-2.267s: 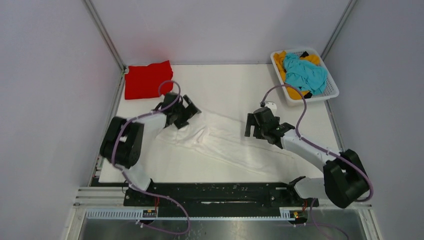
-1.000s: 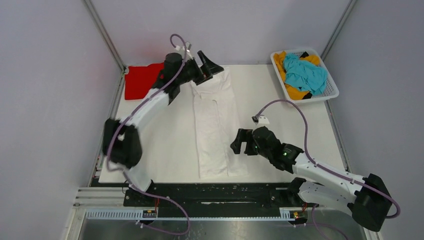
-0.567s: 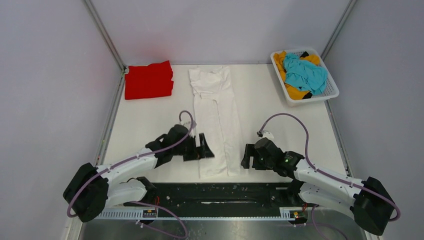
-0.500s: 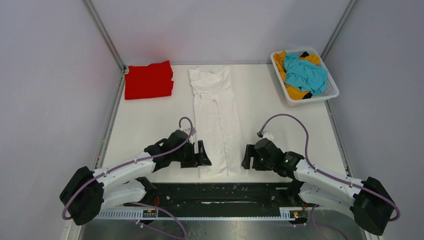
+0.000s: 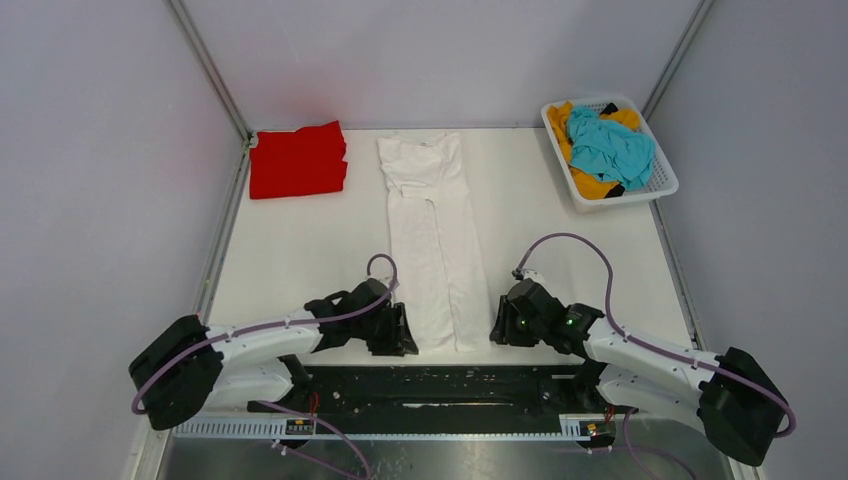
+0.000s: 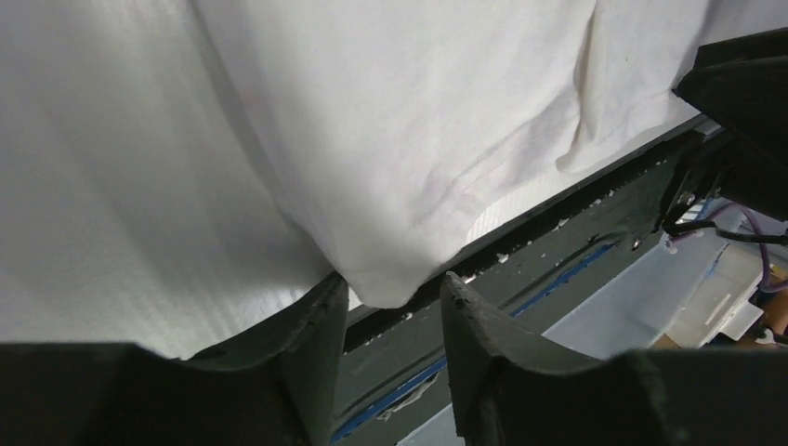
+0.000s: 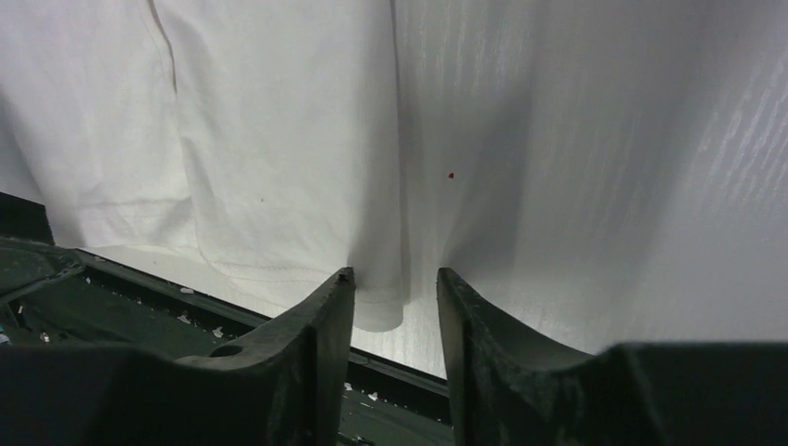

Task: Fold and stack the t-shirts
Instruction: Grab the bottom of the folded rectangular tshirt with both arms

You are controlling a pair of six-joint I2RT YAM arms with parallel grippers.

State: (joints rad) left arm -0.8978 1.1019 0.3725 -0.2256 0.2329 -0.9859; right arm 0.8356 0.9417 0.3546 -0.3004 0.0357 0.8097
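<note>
The white t-shirt (image 5: pixel 432 250) lies as a long narrow strip from the back of the table to its near edge. My left gripper (image 5: pixel 405 333) sits low at the hem's near-left corner. In the left wrist view that corner (image 6: pixel 395 279) hangs between the half-closed fingers of the gripper (image 6: pixel 395 290), with a gap on its right. My right gripper (image 5: pixel 497 325) is at the near-right corner; its jaws (image 7: pixel 395 279) straddle the hem's edge (image 7: pixel 376 311) without pinching it. A folded red t-shirt (image 5: pixel 297 158) lies at the back left. The teal t-shirt (image 5: pixel 610 145) and orange-yellow t-shirt (image 5: pixel 563 112) are bunched in the basket.
The white slotted basket (image 5: pixel 628 100) stands at the back right corner. A black mounting rail (image 5: pixel 440 385) runs along the table's near edge just in front of both grippers. Grey walls enclose the table on three sides.
My left arm swung from the shirt's far end back to its near hem. Both grippers lowered to the hem corners, and their jaws narrowed from wide open to about half.
</note>
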